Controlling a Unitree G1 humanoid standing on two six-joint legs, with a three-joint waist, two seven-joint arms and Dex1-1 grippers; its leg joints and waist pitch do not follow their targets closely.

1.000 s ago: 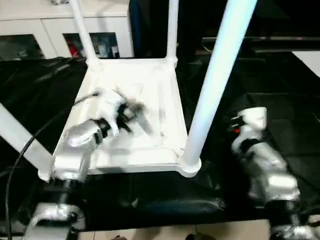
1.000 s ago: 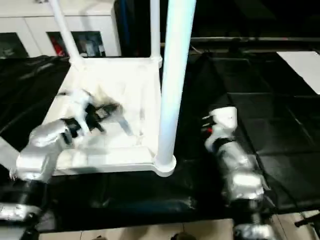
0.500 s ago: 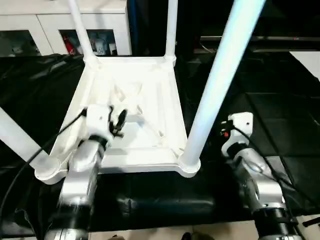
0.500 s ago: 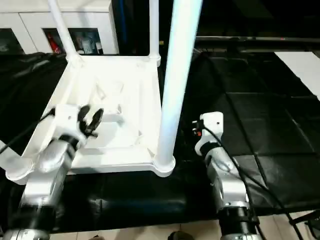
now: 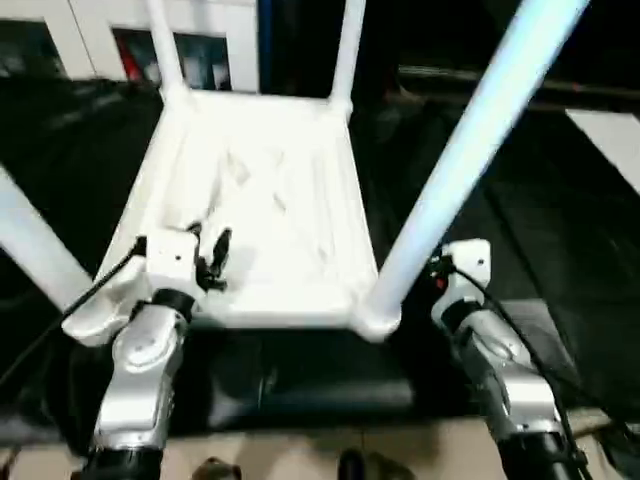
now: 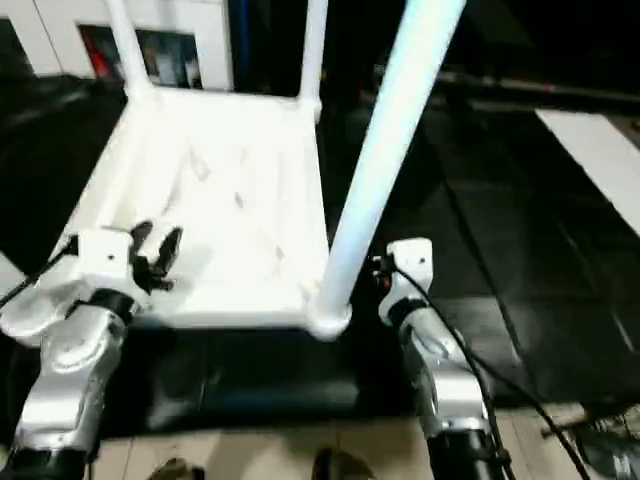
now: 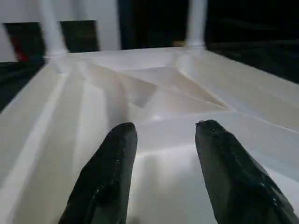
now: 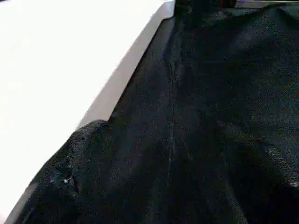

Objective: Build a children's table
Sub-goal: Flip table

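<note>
The children's table (image 5: 270,190) lies upside down on black cloth, its ribbed underside facing up. Legs stand in the corner sockets: far left (image 5: 165,45), far right (image 5: 347,45), near left (image 5: 35,250) and near right (image 5: 470,150). My left gripper (image 5: 210,258) hovers over the underside near its near left corner. In the left wrist view its fingers (image 7: 112,163) are apart, open, with nothing between them. My right gripper (image 5: 440,280) sits just right of the near right leg's socket, over the cloth. One of its fingers (image 8: 70,168) shows beside the table's edge (image 8: 126,70), holding nothing.
Black cloth (image 5: 560,230) covers the work surface around the table. A white cabinet with glass doors (image 5: 100,30) stands at the back left. A white sheet (image 6: 600,150) lies at the far right. Pale floor (image 5: 300,450) shows along the near edge.
The camera has tilted downward. My left gripper has drawn back from the middle of the underside toward its near left corner. The right arm has pulled in closer to the near right leg.
</note>
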